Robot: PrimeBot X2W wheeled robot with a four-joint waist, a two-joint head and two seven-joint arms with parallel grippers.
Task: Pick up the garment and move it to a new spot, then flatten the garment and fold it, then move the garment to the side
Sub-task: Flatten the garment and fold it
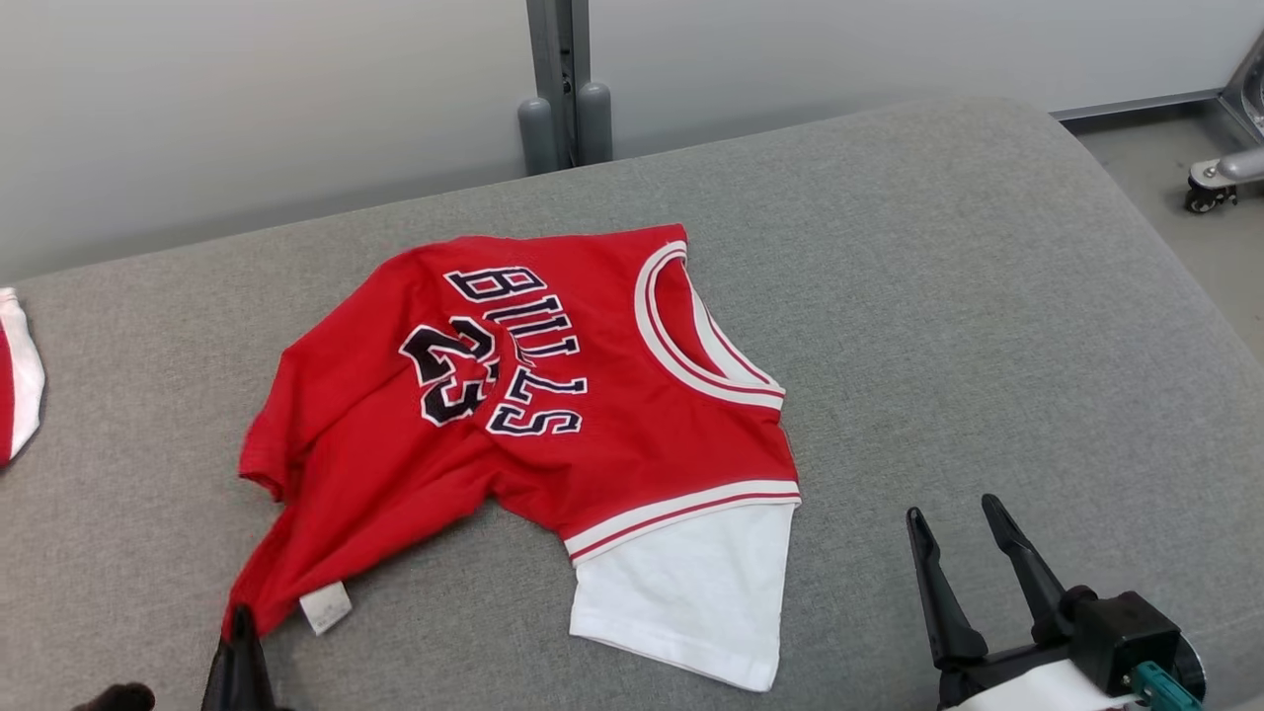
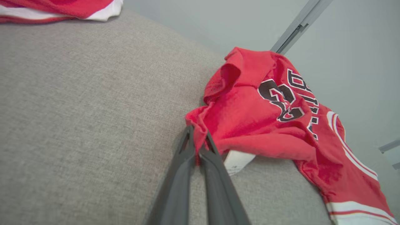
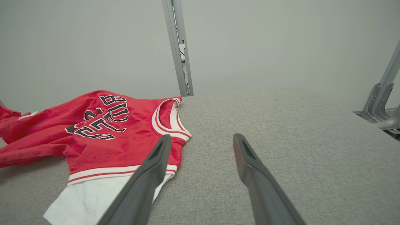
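A red jersey-style garment (image 1: 553, 395) with black "BULLS 23" lettering, white-striped trim and a white sleeve lies crumpled on the grey cushion (image 1: 987, 326). My left gripper (image 1: 240, 620) is shut on a bunched red corner of the garment (image 2: 250, 118) near its white label (image 2: 235, 161), at the lower left of the head view. My right gripper (image 1: 953, 518) stands open above the cushion, to the right of the white sleeve, nothing between its fingers (image 3: 153, 168). The garment (image 3: 103, 131) lies left of it in the right wrist view.
A second red and white cloth (image 1: 18, 370) lies at the cushion's far left edge (image 2: 62, 9). A grey metal post (image 1: 563, 84) rises behind the cushion against a pale wall. A wheeled metal frame (image 1: 1224, 158) stands on the floor at the far right.
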